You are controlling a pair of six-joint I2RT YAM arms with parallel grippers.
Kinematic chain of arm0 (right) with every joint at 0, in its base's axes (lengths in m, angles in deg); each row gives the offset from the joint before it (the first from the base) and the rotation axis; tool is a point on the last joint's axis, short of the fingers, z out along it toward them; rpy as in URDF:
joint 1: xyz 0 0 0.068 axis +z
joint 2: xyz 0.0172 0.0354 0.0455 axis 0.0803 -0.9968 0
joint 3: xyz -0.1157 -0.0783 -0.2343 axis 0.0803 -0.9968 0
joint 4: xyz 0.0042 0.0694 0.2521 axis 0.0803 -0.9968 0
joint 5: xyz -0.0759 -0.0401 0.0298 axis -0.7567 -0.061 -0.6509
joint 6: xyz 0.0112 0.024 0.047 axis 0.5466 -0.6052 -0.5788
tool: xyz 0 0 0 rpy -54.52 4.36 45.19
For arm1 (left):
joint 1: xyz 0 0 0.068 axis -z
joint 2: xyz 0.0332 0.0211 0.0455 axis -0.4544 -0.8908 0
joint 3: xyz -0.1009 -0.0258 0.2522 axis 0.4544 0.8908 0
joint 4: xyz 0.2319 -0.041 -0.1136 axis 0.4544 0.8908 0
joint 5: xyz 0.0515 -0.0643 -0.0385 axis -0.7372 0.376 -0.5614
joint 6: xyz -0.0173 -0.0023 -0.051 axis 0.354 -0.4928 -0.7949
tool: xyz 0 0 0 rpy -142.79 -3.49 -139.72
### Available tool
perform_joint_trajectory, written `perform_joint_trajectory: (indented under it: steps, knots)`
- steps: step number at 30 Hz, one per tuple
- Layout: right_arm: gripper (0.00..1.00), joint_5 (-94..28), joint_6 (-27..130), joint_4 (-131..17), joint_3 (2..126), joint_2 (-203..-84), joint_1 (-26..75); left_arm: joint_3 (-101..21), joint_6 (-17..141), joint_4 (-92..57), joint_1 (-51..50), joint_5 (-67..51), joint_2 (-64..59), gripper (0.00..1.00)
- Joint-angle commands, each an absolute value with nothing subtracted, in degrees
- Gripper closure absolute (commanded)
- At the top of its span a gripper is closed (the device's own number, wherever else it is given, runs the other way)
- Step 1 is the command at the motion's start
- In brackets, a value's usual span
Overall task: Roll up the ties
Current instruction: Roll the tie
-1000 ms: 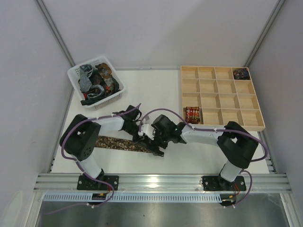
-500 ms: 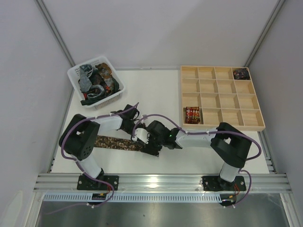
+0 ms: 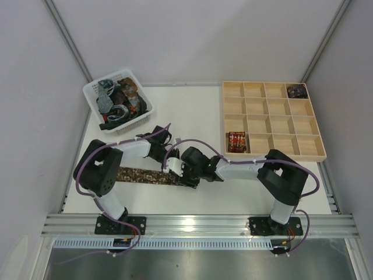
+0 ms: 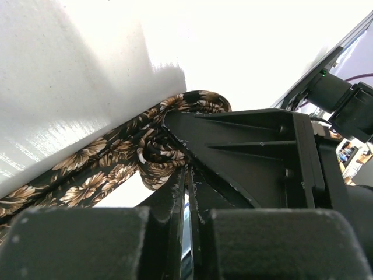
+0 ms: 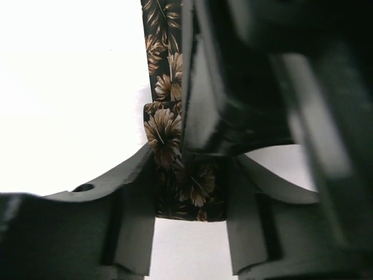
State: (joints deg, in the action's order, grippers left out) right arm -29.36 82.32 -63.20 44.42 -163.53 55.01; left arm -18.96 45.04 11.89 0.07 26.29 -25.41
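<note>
Brown floral tie (image 3: 143,175) flat on white table (image 3: 186,111), near edge, left of centre. Long part stretched L-R in front of L arm, right end curled up into a small roll.

L gripper (image 4: 184,170) at that roll: jaws nearly together, only a thin slit betw. them, tips tucked into the curl w/ fabric pinched there.

R gripper (image 5: 191,158) in from the right, straddling same rolled end. Jaws abt halfway in, fingers (image 5: 137,175) against both edges of the fabric, tie filling the gap betw. them. Grippers touching or just beside each other over the roll; can't tell which. L gripper body large & dark in R wrist view, upper right.

White plastic basket (image 3: 91,93) at far left of table, heaped w/ loose ties (image 3: 119,102): grey, red, black patterned, all tangled.

Wooden tray (image 3: 274,125) at far right, 4 x 4 compartments. Red patterned rolled tie (image 3: 236,142) in nearest row, leftmost compartment. Dark rolled tie (image 3: 297,90) in farthest row, rightmost compartment.

Purple cables (image 3: 198,139) looping over both arms.
</note>
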Motion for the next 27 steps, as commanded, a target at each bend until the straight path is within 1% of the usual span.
perform_joint_trajectory:
  steps: [1,3,4,8,9,10,12,13,14,15,17,18,22,27]
  knots:
    - [0.55,-28.5,82.2,-66.4,45.0,-165.7,53.9,-20.9,46.1,11.5,-0.5,27.5,-25.8,0.91]
    - [0.57,-27.9,81.9,-66.4,45.1,-165.8,53.2,-20.9,46.1,11.5,-0.6,27.5,-25.8,0.91]
    - [0.61,-27.8,81.8,-66.3,45.1,-165.8,53.1,-20.9,46.2,11.5,-0.5,27.5,-25.9,0.91]
    - [0.60,-27.5,81.6,-66.3,45.3,-165.8,52.3,-20.7,46.2,11.6,-0.6,27.4,-26.1,0.91]
    - [0.58,-27.4,81.5,-66.4,45.4,-165.7,52.1,-20.7,46.2,11.5,-0.6,27.5,-26.1,0.91]
    - [0.50,-27.4,81.3,-66.3,45.5,-165.6,52.1,-20.8,46.1,11.5,-0.6,27.4,-26.0,0.91]
    - [0.40,-27.8,80.5,-66.2,45.3,-165.1,52.1,-20.8,46.1,11.4,-0.7,27.4,-26.1,0.91]
    - [0.33,-28.0,80.0,-66.1,45.2,-165.0,52.1,-20.9,46.0,11.5,-0.7,27.4,-26.2,0.91]
    - [0.29,-28.2,79.6,-65.8,45.0,-164.8,52.1,-21.1,46.0,11.6,-0.7,27.4,-26.3,0.91]
    - [0.21,-28.3,79.4,-65.6,44.6,-164.1,52.1,-21.2,46.0,11.6,-0.8,27.4,-26.1,0.91]
    - [0.12,-28.7,79.3,-64.3,43.7,-163.6,52.1,-21.3,46.0,11.6,-1.0,27.3,-25.7,0.91]
    - [0.01,-29.9,79.7,-64.1,43.7,-163.4,52.1,-21.4,46.0,11.7,-1.1,27.4,-25.8,0.91]
    - [0.00,-31.8,80.9,-64.1,44.7,-163.5,51.9,-21.7,46.7,12.5,-1.4,27.4,-25.8,0.91]
    - [0.00,-31.3,80.3,-64.2,45.2,-162.3,50.9,-22.5,46.8,12.6,-1.6,27.4,-26.5,0.91]
